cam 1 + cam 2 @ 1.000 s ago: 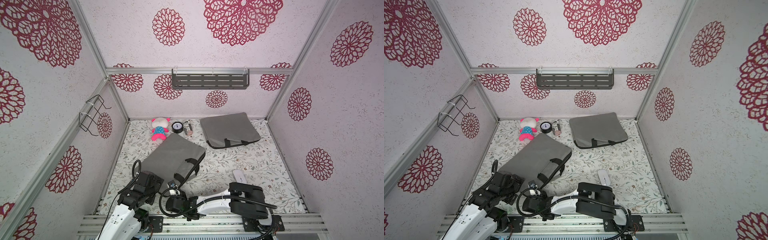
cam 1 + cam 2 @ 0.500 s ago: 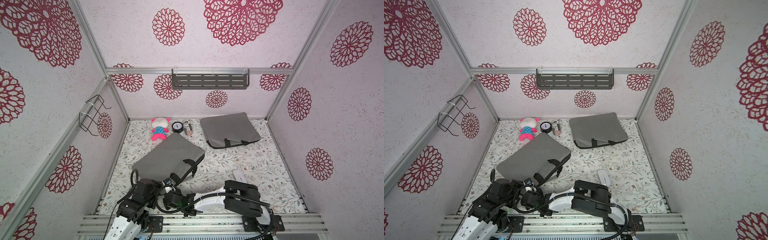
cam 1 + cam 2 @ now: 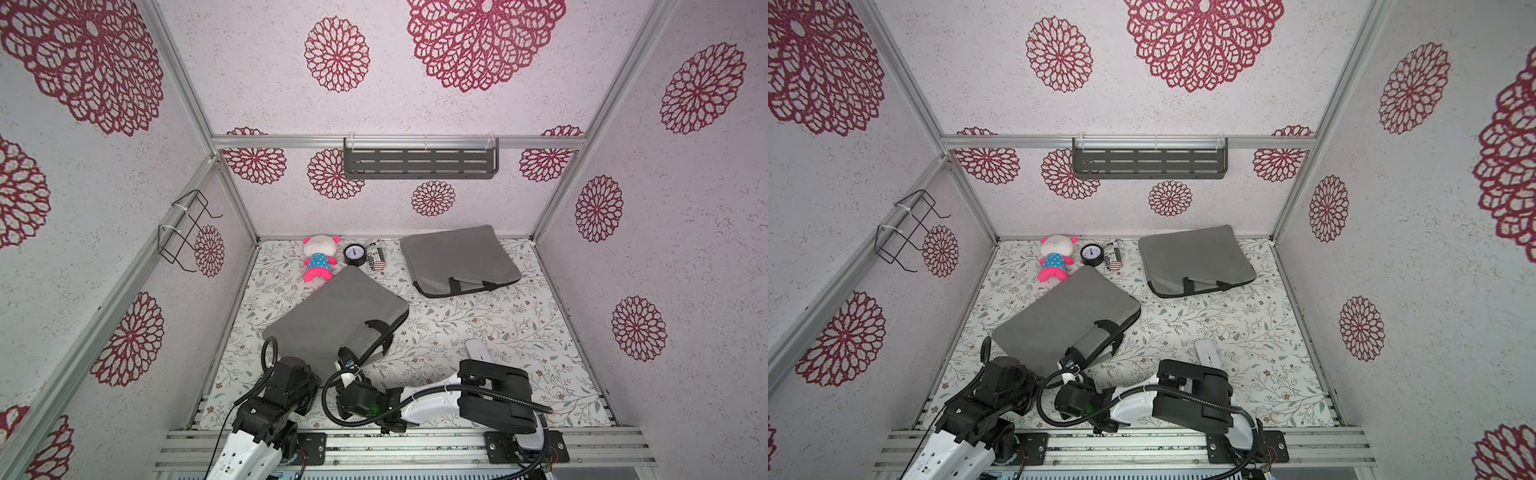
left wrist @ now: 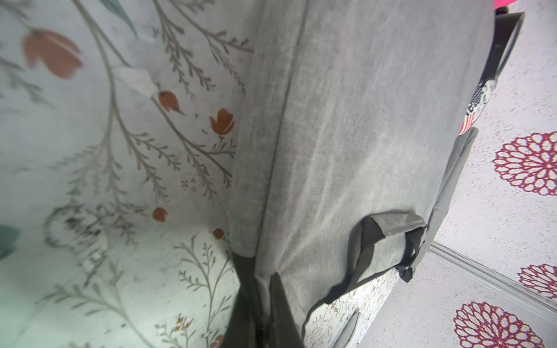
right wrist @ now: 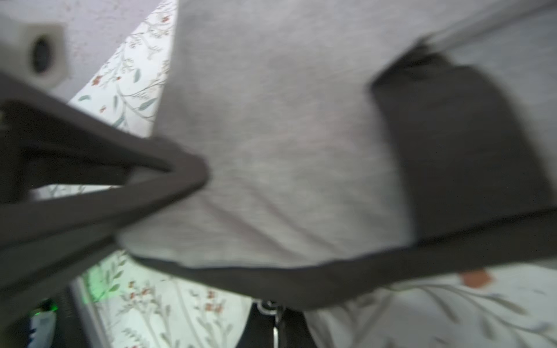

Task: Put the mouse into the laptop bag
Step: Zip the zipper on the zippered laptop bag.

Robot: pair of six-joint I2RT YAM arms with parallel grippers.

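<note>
The grey laptop bag lies slantwise on the floral mat at the near left, its black handles facing the right arm. My left gripper is shut on the bag's near corner, with grey fabric pinched between its jaws. At the bag's open edge my right gripper is shut on it, a small metal ring showing at the fingertips. The white mouse rests on the mat to the right of the bag, free of both grippers.
A second grey bag lies at the back right. A pink plush toy, a round black gauge and a small can sit along the back wall. A wire rack and a shelf hang on the walls.
My left gripper went from open to shut on the bag's near corner, and its arm barely moved. The bag shifted slightly toward the near left. The right gripper stayed shut.
</note>
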